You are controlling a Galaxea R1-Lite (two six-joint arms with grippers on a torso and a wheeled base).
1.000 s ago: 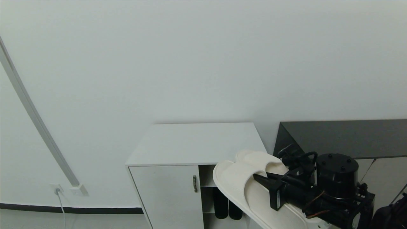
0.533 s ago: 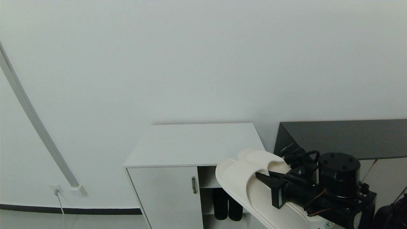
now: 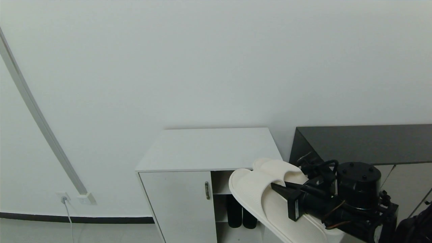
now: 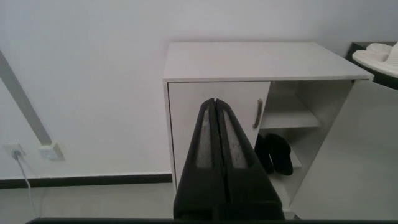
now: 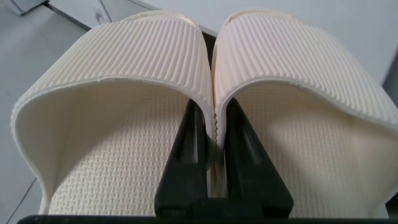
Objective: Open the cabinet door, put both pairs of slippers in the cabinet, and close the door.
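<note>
**bolt_head:** So how far has the robot got with the slipper job?

**shelfie:** About halfway, by the look of it. The white cabinet (image 3: pixel 209 148) stands open on its right side. Its left door (image 3: pixel 179 202) is shut, with the handle (image 3: pixel 207 190) at the inner edge. The black slippers (image 3: pixel 241 214) are inside, side by side on a lower shelf. So opening the door is done and the first pair is done.

**bolt_head:** And the second pair?

**shelfie:** Not in yet. The white slippers (image 3: pixel 256 192) are up in the air just in front of the open side, toe ends toward the cabinet. The right hand (image 3: pixel 278 187) is clenched on them. It pinches the two inner edges together, so both slippers ride as one bundle.

**bolt_head:** Left arm busy?

**shelfie:** Nope. The left hand (image 4: pixel 215 106) is squeezed shut on nothing, fingers flat against each other. It sits out in front of the cabinet, well apart from it, pointing at the shut door.

**bolt_head:** So what's left?

**shelfie:** The white pair has to go through the opening onto a shelf, probably the one above the black pair. Then the right hand lets go and backs out, and the open door gets swung shut. Call it two steps of four ticked off.
</note>
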